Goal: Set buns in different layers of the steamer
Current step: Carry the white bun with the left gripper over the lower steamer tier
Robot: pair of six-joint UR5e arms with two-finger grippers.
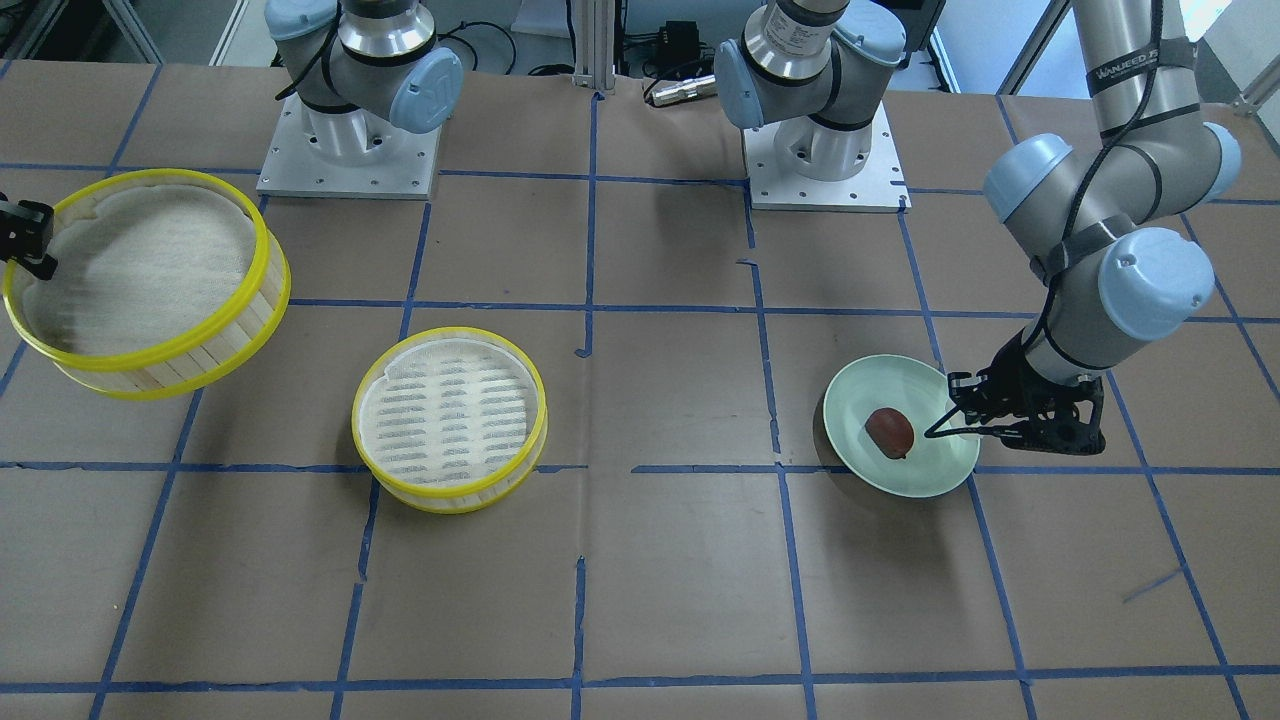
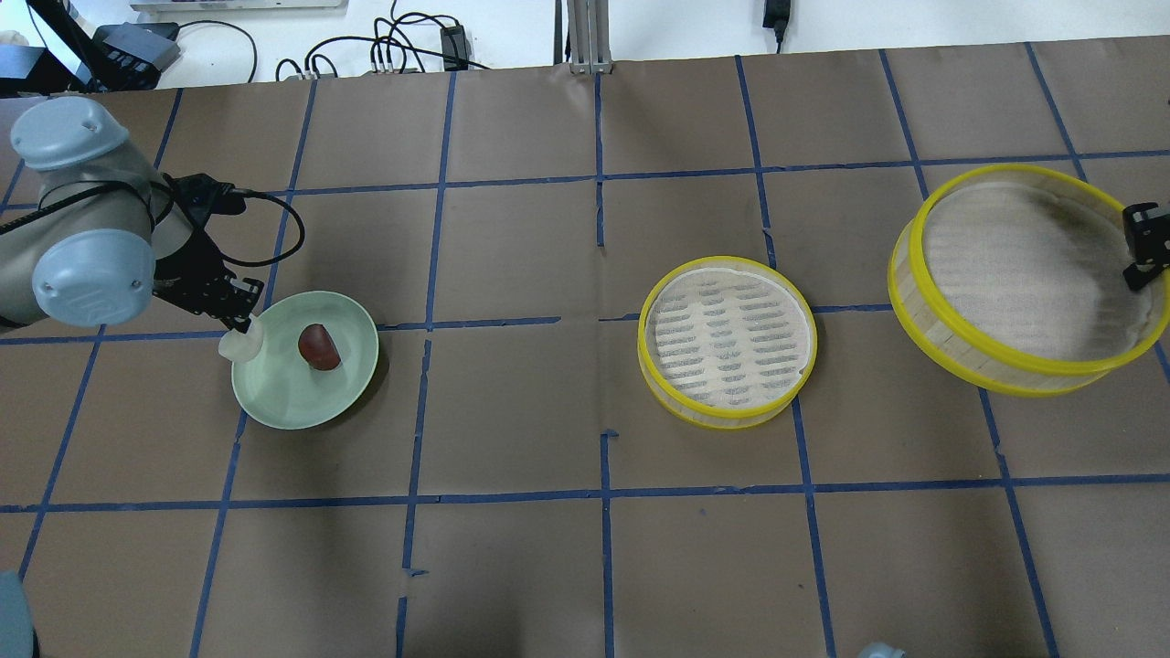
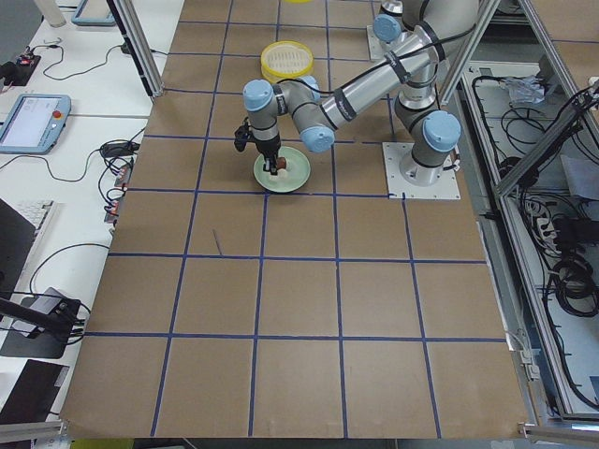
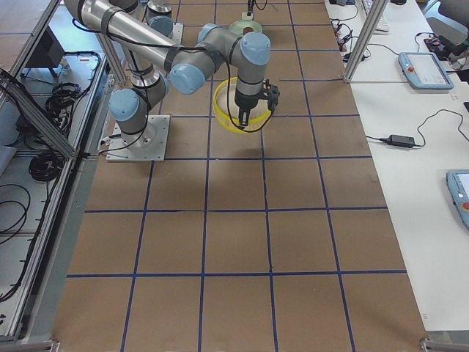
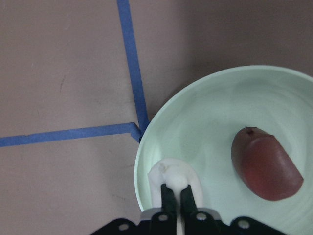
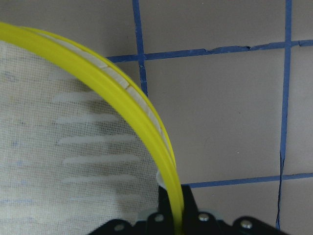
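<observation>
My left gripper [image 2: 243, 329] is shut on the white roundish bun [image 2: 240, 346] and holds it at the near-left rim of the pale green plate [image 2: 291, 413]. The bun also shows between the fingers in the left wrist view [image 5: 173, 178]. The reddish-brown oval bun [image 2: 319, 347] lies in the plate's middle [image 5: 265, 164]. My right gripper [image 2: 1143, 256] is shut on the rim of one steamer tier [image 2: 1024, 274] and holds it lifted and tilted at the far right. The other steamer tier [image 2: 727, 340] stands empty on the table near the middle.
Brown paper with blue tape lines covers the table [image 2: 548, 548]. The two arm bases [image 1: 820, 150] stand on metal plates at the robot's side. Cables lie beyond the table's far edge [image 2: 393, 55].
</observation>
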